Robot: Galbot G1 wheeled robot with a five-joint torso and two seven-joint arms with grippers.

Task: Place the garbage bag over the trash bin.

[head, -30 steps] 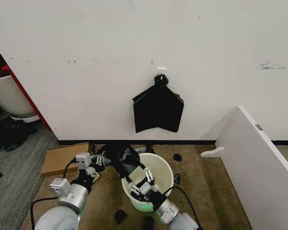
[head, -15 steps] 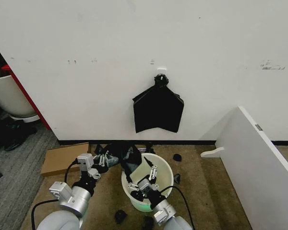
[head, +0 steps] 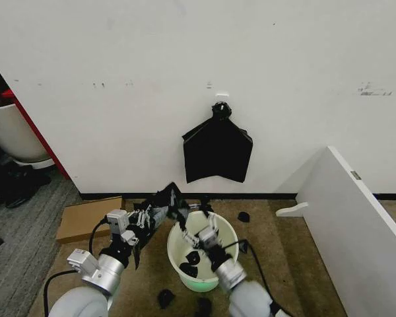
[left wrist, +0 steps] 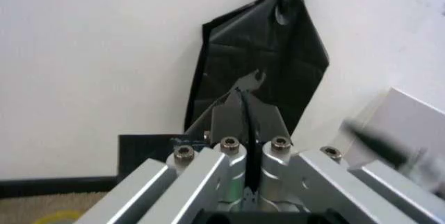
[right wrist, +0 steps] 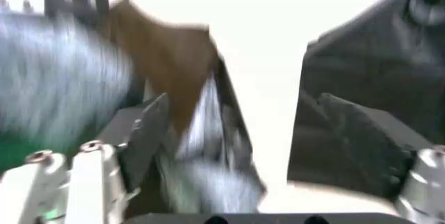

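Fingers, left gripper (head: pixel 147 214): I read pinch on garbage bag (head: pixel 164 203), raised beside trash bin (head: pixel 204 259) rim. Right gripper (head: pixel 199 228) over bin mouth; fingers wide open.
Left wrist view: pads (left wrist: pixel 228 117) pressed on thin black film (left wrist: pixel 245 130); knotted bundle (left wrist: pixel 268 73) on wall behind.
Right wrist view: blurred, bag (right wrist: pixel 361 104) alongside, grip open.

**Colours at the bin**

Garbage bag (head: pixel 160 206): glossy black. Trash bin (head: pixel 226 232): white, pale green at the base. Flat bundle (head: pixel 217 150) on the white wall (head: pixel 185 59): black. Cardboard (head: pixel 86 218): brown. Carpet (head: pixel 277 244): tan. Gripper fingers (left wrist: pixel 245 113): grey metal.
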